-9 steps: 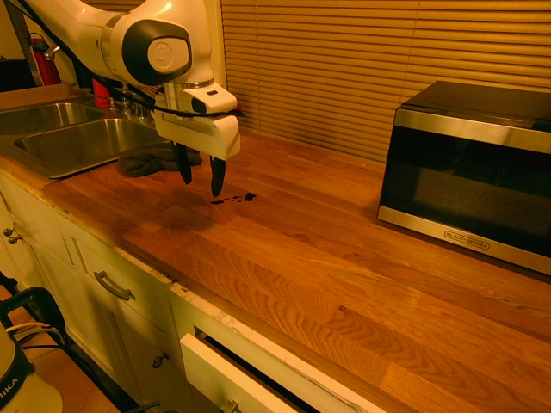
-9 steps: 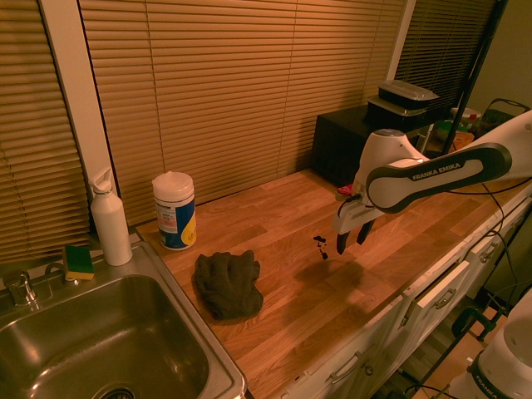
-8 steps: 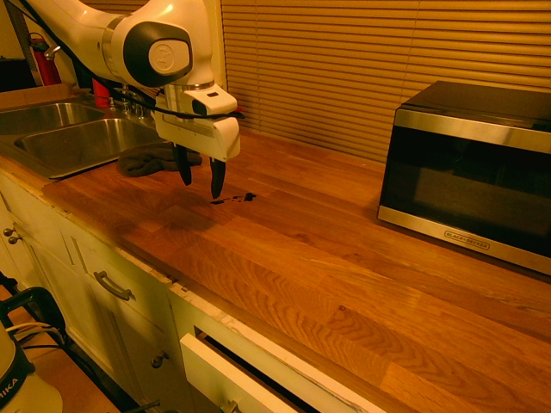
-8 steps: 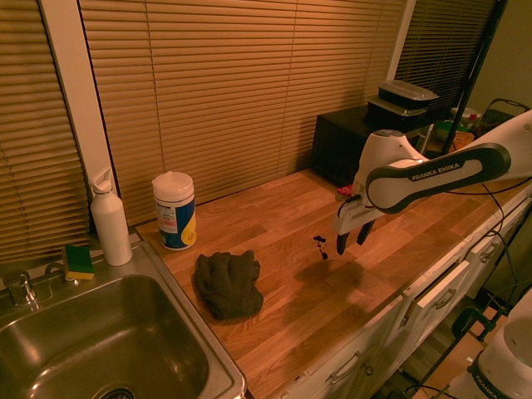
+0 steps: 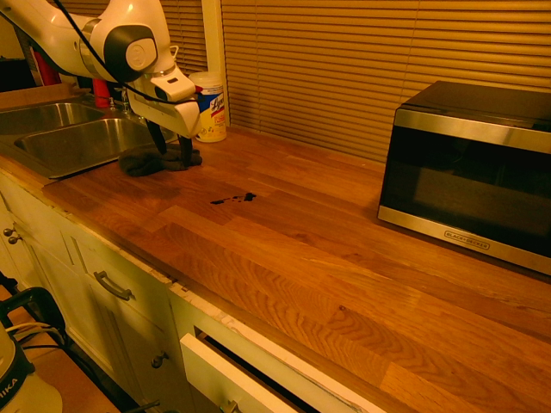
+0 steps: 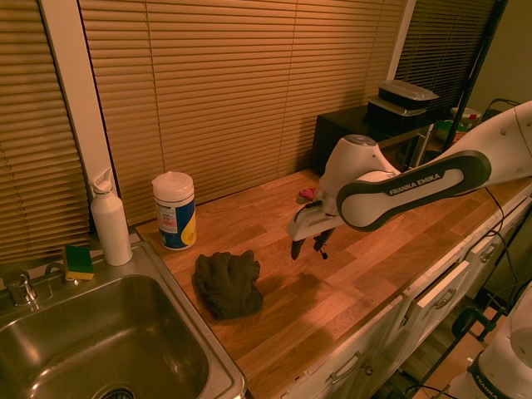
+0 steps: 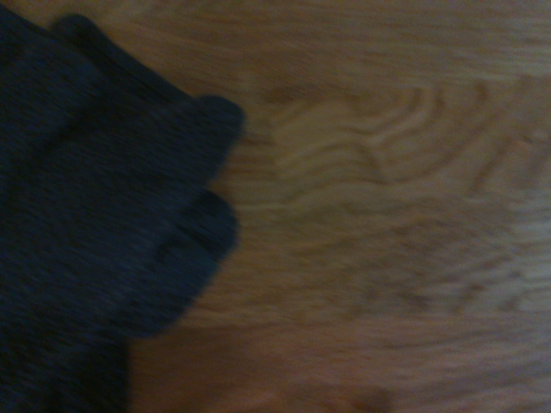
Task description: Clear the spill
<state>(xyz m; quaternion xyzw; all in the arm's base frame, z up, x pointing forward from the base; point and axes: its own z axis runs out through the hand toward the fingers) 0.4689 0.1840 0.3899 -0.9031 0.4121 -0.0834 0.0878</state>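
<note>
White, the bent arm [image 6: 416,179] reaches over the wooden counter [image 6: 366,274], fingers [image 6: 296,248] pointing down and wide apart.

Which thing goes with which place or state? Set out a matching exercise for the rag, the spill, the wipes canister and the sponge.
Column one
1. rag
2. spill
3. wipes canister
4. sponge

Column two
A. standing upright near the blinds
B. thin black blotches on the wood
C. green and yellow, by the sink's faucet
D. lumpy dark heap on the counter, beside the sink

Right pairs: 1-D, 2-B, 3-A, 4-C
</note>
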